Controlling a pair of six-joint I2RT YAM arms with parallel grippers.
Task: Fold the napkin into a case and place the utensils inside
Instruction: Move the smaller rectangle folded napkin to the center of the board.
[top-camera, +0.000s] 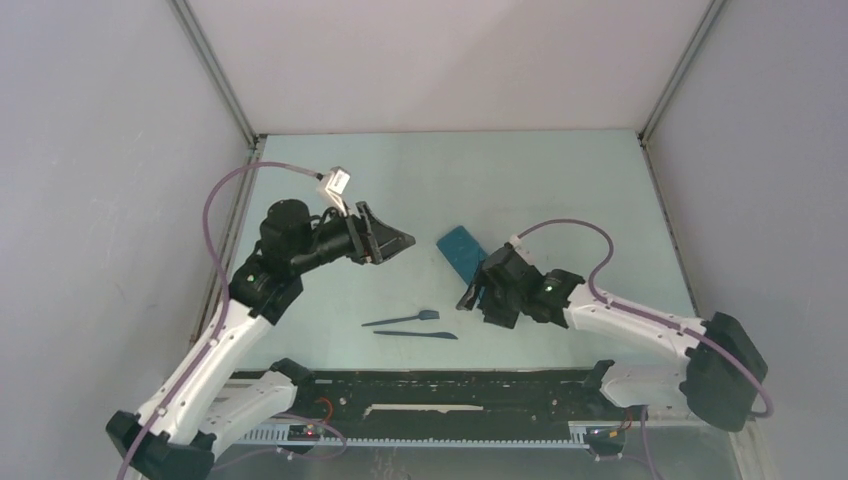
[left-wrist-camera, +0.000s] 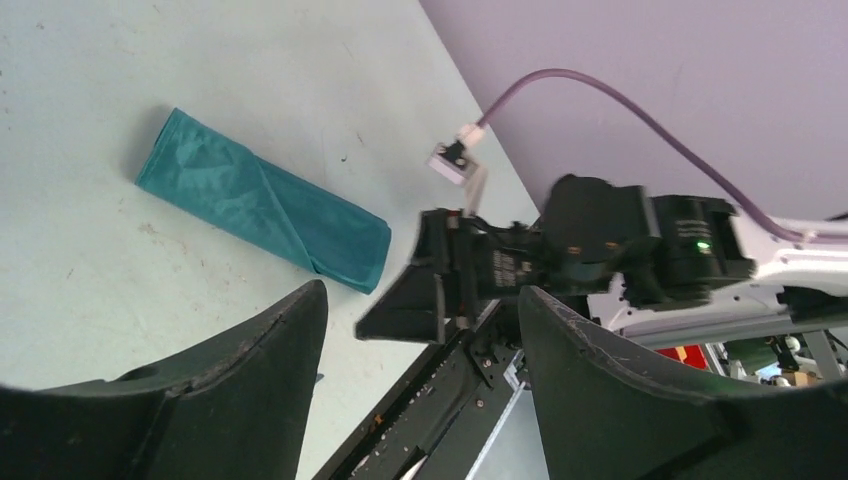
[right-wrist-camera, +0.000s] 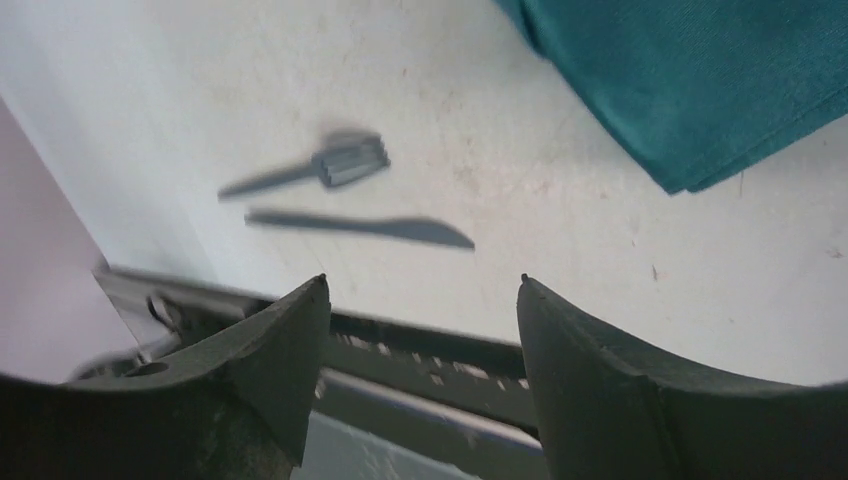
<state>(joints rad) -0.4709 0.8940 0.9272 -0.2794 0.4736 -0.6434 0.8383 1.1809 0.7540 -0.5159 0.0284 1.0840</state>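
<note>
— Where is the case?
— Your folded teal case (top-camera: 460, 249) lies flat on the table (top-camera: 570, 190), right of centre, near your right gripper (right-wrist-camera: 422, 285).
— And the utensils?
— The fork (top-camera: 404, 319) and the knife (top-camera: 416, 335) lie side by side nearer you, apart from the case.
— The jaws?
— Your left gripper (left-wrist-camera: 422, 298) and your right both stand spread, nothing between them.

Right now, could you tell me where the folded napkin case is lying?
In the top view, the case lies on the table, right of centre, just beyond the right gripper; the fork and knife lie apart from it, nearer the arm bases.
</note>
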